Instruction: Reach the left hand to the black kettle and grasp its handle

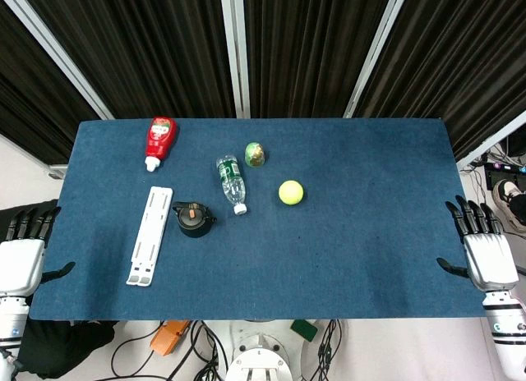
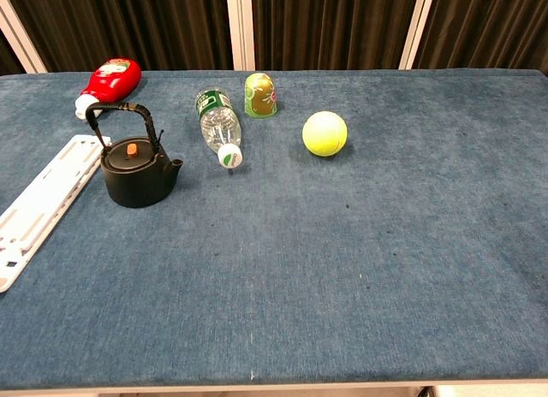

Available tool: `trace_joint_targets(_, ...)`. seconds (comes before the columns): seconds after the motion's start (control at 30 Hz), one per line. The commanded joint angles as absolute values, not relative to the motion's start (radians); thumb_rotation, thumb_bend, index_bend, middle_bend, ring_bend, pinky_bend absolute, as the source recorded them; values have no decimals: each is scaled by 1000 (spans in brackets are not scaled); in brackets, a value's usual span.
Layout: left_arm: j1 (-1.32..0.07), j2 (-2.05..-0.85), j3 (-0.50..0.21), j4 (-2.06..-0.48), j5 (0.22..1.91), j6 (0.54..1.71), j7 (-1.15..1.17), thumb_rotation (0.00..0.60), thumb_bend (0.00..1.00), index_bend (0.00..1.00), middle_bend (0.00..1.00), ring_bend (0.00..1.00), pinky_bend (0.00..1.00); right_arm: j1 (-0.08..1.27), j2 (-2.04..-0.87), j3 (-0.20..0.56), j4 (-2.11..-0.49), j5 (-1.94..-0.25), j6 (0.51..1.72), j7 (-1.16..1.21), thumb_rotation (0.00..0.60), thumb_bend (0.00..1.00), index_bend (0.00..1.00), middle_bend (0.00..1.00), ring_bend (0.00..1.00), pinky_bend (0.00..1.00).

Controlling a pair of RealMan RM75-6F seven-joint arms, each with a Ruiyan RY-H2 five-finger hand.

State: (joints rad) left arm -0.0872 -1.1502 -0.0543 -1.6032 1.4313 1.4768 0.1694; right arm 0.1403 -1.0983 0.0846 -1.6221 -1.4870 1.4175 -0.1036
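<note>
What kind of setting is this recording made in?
Probably a robot lab test station: a blue-covered table backed by black curtains, with loose cables on the floor and unrelated props like a tennis ball.

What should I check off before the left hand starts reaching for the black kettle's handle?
1. Left hand holds nothing, fingers apart: ok.
2. Black cast-iron kettle upright on the blue table: ok.
3. Its arched handle raised, free above the lid: ok.
4. White flat plastic rack lies between hand and kettle, but flat, so the hand can pass above it: ok.
5. Clear plastic water bottle apart from the kettle: ok.
6. Right hand at the table's edge, away from everything: ok.
</note>
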Motion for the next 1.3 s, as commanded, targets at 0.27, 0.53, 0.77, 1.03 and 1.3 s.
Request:
trace_joint_targets(0.27,-136,-1145,-88,-1664,1471,1468,184,600,44,72,117,61,1,124,-1106,76,-1605,-1493,1441,-79,600,174,0,0,0,0)
trace_joint_targets(0.53,-314,-1148,-173,-1788,1497,1312,264,600,44,110,135,105,1,115,-1127,40,-1574,-1515,1425,-70,600,174,0,0,0,0)
trace_joint_targets(0.77,-494,-1227,-228,-1860,1350,1091,434,600,43,162,162,110,1,115,-1142,25,-1553,-1514,1405,-54,600,175,0,0,0,0)
trace_joint_targets(1.03,-628,-1359,-236,-1837,1093,1017,697,600,32,233,257,198,1,116,-1139,21,-1545,-1512,1395,-56,600,174,0,0,0,0)
trace_joint_targets(1.3,-706,-1424,-229,-1814,910,1037,815,600,29,297,354,281,1,116,-1145,22,-1535,-1503,1388,-50,600,174,0,0,0,0)
